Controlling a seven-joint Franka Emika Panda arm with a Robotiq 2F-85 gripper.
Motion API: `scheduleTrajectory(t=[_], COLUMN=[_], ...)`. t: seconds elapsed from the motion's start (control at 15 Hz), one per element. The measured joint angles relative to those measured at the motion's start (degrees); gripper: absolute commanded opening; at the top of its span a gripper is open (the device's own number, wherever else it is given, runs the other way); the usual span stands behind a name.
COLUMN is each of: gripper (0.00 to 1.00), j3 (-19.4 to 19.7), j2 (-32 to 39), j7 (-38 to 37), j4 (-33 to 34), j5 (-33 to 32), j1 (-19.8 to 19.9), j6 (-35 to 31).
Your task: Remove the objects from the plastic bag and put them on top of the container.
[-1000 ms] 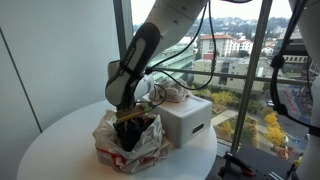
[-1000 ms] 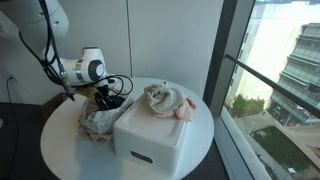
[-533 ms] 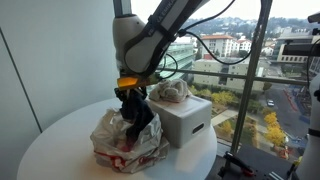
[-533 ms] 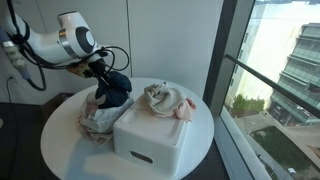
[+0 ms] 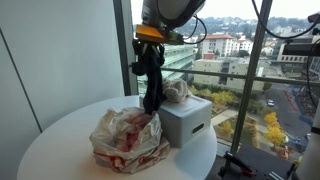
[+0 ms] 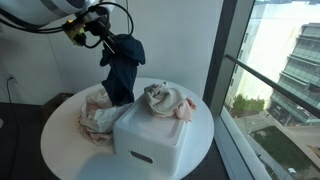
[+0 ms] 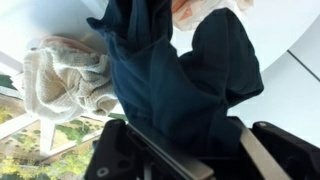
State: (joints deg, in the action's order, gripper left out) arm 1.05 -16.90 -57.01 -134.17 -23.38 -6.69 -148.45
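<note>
As it hangs over the bag (image 6: 93,117), the pincer (image 6: 107,40) clamps dark cloth (image 6: 122,72).

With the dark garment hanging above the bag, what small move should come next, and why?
Probably shift the claw sideways over the white container. The dark garment hangs from it above the plastic bag, beside the container's top, where a light cloth lies.
</note>
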Motion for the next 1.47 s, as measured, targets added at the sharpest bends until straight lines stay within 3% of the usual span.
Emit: scheduleTrajectory(t=[0.2,0.4,0.6,0.8,0.87,1.0,1.13,1.27,1.47], gripper=[0.11,0.12,0.10,0.11,0.36,0.39,0.55,0.70,0.92], j3=[-0.15,-0.27,-0.83,-1.79,-1.85,-1.79,-2.03,-1.29,4.85], j2=[-6.87,-9.19,-4.55,5.11,8.80,16.37,22.62,23.94,18.66], j7=[0.12,-0.79,-1.07,-1.04,-0.51,1.29,2.22,0.14,-9.97], j4=[-0.41,-0.42,-1.24,-2.46,-2.57,-2.17,-0.90,-0.10,-0.26], j5=[3.77,4.64,4.64,5.09,6.37,9.98,11.51,7.38,-7.24], j1=[6.83,14.81,20.03,20.34,19.71,18.23,17.69,17.45,13.83], j6=[0.94,-0.23,-4.70,-10.35,-12.02,-14.95,-17.68,-19.03,-18.92])
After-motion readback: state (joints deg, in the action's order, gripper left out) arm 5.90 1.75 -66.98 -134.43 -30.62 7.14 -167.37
